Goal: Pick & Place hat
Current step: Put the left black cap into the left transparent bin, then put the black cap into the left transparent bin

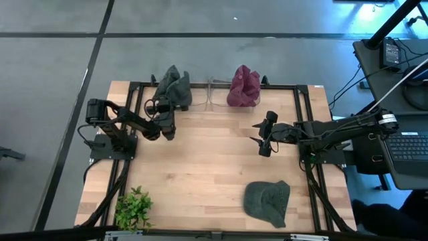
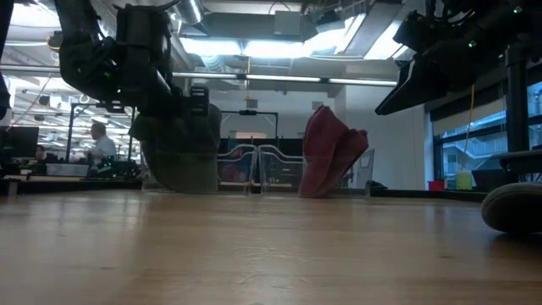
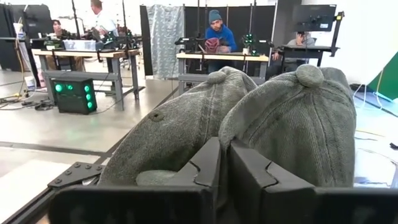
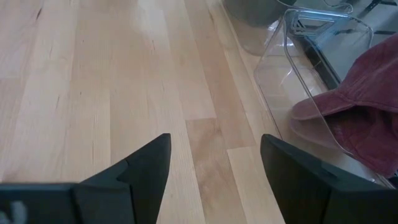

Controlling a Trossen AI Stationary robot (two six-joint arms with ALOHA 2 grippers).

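Note:
Two grey-green caps (image 3: 273, 124) sit side by side in a stack at the table's far edge (image 1: 172, 87), also seen in the low view (image 2: 182, 157). My left gripper (image 3: 222, 146) is shut right in front of them (image 1: 167, 115). A third grey-green cap (image 1: 267, 201) lies flat near the table's near right corner. Dark red caps (image 1: 244, 86) rest against a clear holder (image 4: 311, 68) at the far edge. My right gripper (image 4: 214, 143) hangs open above bare wood right of the table's middle (image 1: 263, 137). My left gripper points level toward the far edge, its shut fingertips (image 3: 208, 155) at the gap between the two green caps, above a cap brim (image 3: 155, 177). The fingers hide the meeting place, so I cannot tell whether they touch a cap.
Clear plastic holders (image 1: 212, 94) stand between the green and red caps. A small green plant (image 1: 134, 207) sits at the near left corner. Bare wood (image 1: 207, 167) fills the table's middle. People sit at benches in the room beyond.

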